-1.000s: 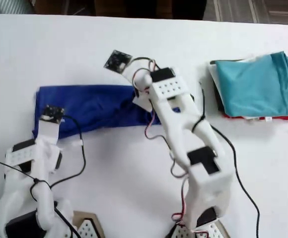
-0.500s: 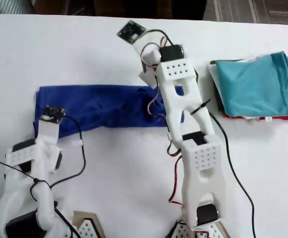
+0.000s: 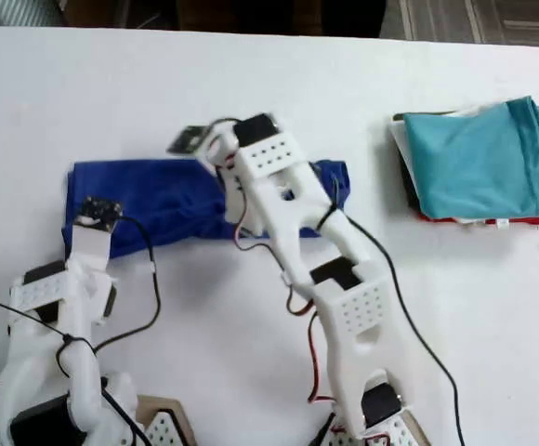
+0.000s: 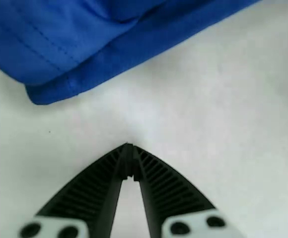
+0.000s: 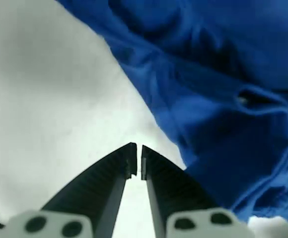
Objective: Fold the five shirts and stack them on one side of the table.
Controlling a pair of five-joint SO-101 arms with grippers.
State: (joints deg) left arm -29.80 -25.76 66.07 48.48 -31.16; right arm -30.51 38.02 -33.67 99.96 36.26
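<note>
Across the middle of the white worktop (image 3: 251, 84) lies the blue shirt (image 3: 158, 200), folded into a long, wrinkled band. Folded shirts, teal on top, form a stack (image 3: 479, 163) near the right edge. The left end effector (image 4: 129, 161), fingers together and empty, sits beside the shirt's hem; the right end effector (image 5: 136, 161), likewise together, sits beside its rumpled edge.

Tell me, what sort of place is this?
Likely a robotics lab or workshop: two white arms share a white table, with a blue shirt laid out and folded shirts stacked aside.
</note>
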